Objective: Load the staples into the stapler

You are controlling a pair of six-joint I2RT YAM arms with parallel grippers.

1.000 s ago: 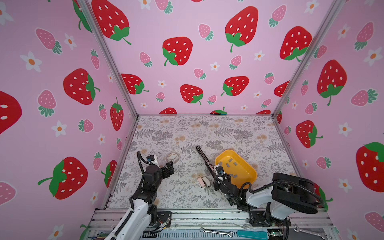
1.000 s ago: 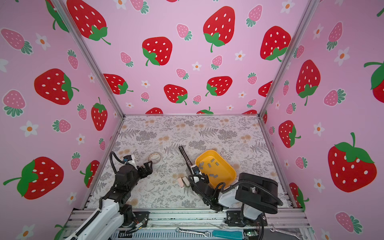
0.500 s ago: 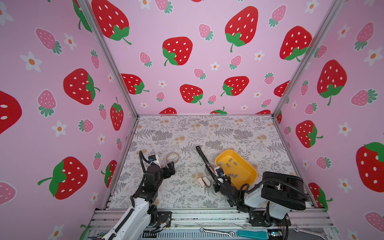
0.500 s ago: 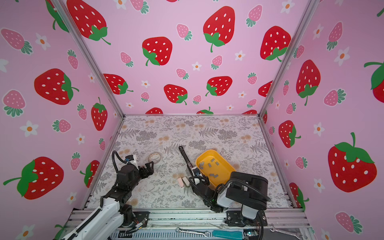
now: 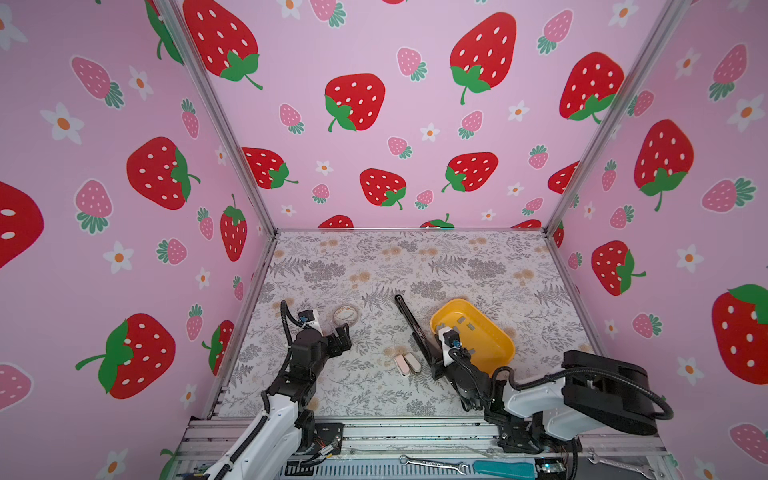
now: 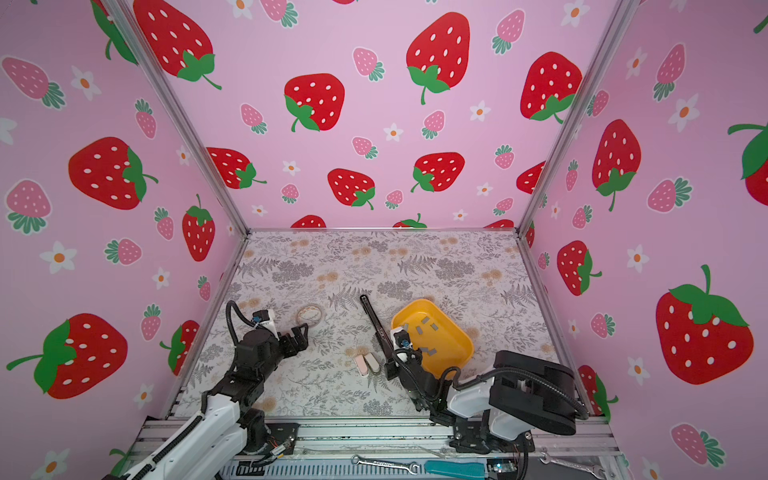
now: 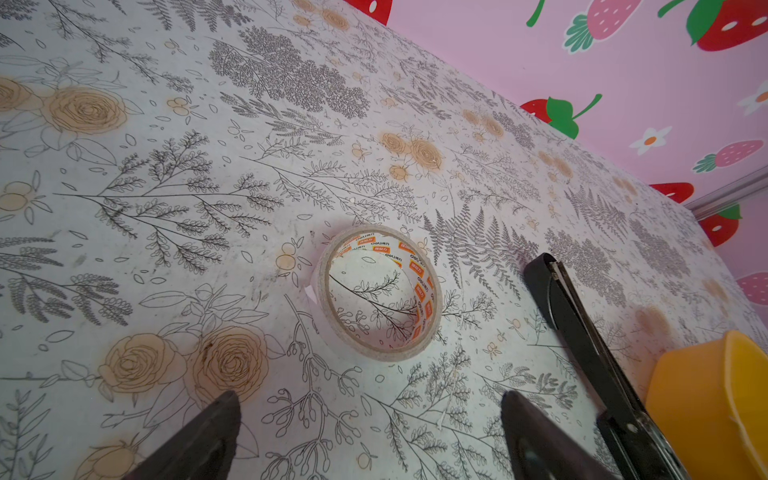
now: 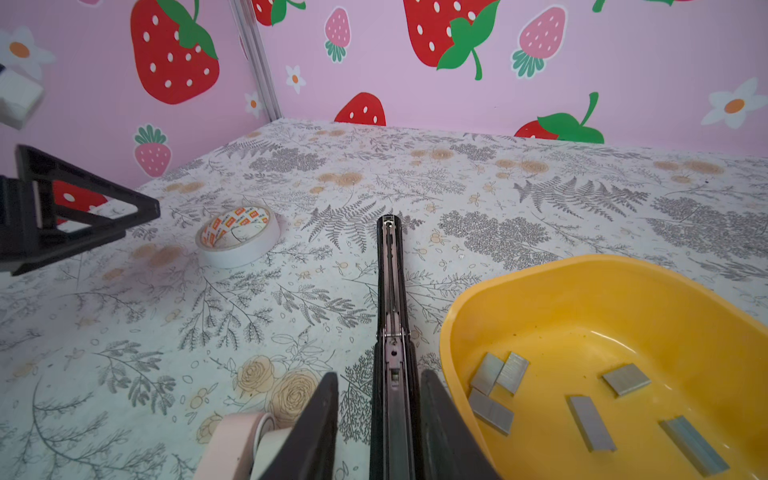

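Right arm reaches low from the near right; its hand sits astride the near end of the long black metal stapler, which lies opened out on the floral-patterned counter. The fingers stand narrowly apart, with a gap on the stapler's left. The small grey metal staple strips lie loose in the yellow plastic tray just right of the stapler. Left hand, spread wide and empty, hovers near the white tape roll.
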